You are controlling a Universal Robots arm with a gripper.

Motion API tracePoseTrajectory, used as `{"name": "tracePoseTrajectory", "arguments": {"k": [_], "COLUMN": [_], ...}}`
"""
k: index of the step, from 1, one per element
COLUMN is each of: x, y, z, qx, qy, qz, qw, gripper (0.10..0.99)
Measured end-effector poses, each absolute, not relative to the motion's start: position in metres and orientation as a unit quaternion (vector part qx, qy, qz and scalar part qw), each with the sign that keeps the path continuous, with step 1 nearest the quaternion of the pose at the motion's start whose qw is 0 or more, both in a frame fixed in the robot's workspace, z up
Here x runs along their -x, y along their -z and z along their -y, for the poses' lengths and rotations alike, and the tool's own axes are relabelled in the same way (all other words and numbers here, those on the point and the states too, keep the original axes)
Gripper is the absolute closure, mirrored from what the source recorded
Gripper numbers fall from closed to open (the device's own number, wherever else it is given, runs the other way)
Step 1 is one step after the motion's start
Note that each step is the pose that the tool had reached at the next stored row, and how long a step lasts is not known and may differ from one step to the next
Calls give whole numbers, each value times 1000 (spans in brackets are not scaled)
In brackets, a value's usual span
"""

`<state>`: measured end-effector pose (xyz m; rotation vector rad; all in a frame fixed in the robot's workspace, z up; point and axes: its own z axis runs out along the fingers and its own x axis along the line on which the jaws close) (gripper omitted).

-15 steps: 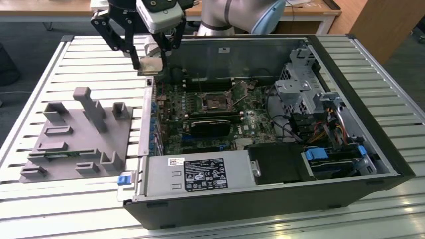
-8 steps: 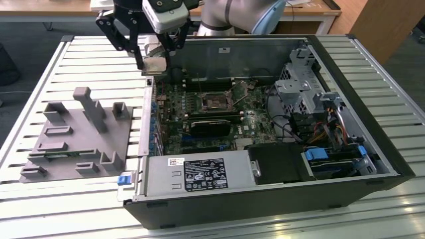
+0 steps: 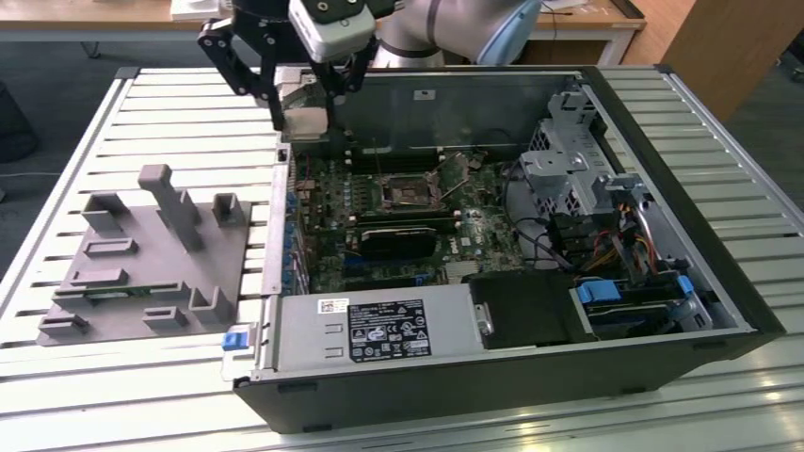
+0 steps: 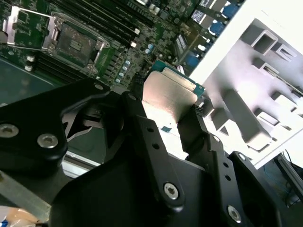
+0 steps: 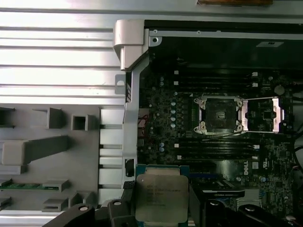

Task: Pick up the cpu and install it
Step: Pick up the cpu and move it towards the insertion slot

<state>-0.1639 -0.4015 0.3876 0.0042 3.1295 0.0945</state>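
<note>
My gripper point(image 3: 305, 115) is shut on the cpu point(image 3: 305, 123), a small square chip with a silver top. I hold it in the air over the edge of the open computer case on the exterior view's left. In both wrist views the cpu point(image 4: 166, 91) point(image 5: 161, 196) sits between the black fingers point(image 4: 142, 127). The dark socket point(image 3: 409, 193) point(image 5: 220, 115) point(image 4: 75, 45) on the motherboard has its metal frame swung open and nothing in it. It lies apart from the cpu, further inside the case.
The grey tray point(image 3: 138, 282) point(image 5: 47, 156) with upright holders lies on the slatted table beside the case, with a thin green strip point(image 3: 107, 294) in one slot. Inside the case are a power supply point(image 3: 377, 330), drive cages point(image 3: 566, 160) and cables.
</note>
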Motion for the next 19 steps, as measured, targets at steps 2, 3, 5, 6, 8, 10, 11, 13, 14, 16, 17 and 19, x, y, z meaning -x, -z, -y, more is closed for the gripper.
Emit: {"name": "tracePoseTrajectory", "arguments": {"k": [2, 3, 5, 6, 8, 10, 11, 13, 14, 16, 17, 19], "x": [153, 150, 143, 141, 137, 132, 131, 128, 127, 125, 123, 121], "y": [-387, -387, -387, -387, -387, -387, -386, -386, -386, -386, -386, -386], "z": [399, 398, 395, 393, 390, 387, 386, 385, 384, 383, 382, 381], "qx": [-1, -1, -1, -1, -1, -1, -1, -1, -1, -1, -1, -1], "qy": [-30, -30, -30, -30, -31, -31, -31, -31, -31, -31, -31, -31], "qz": [-1000, -1000, -1000, -1000, -1000, -1000, -1000, -1000, -1000, -999, -999, -999], "qw": [5, 5, 5, 5, 5, 5, 5, 5, 6, 6, 6, 6], "gripper": [549, 549, 549, 549, 549, 549, 549, 549, 549, 549, 549, 549]}}
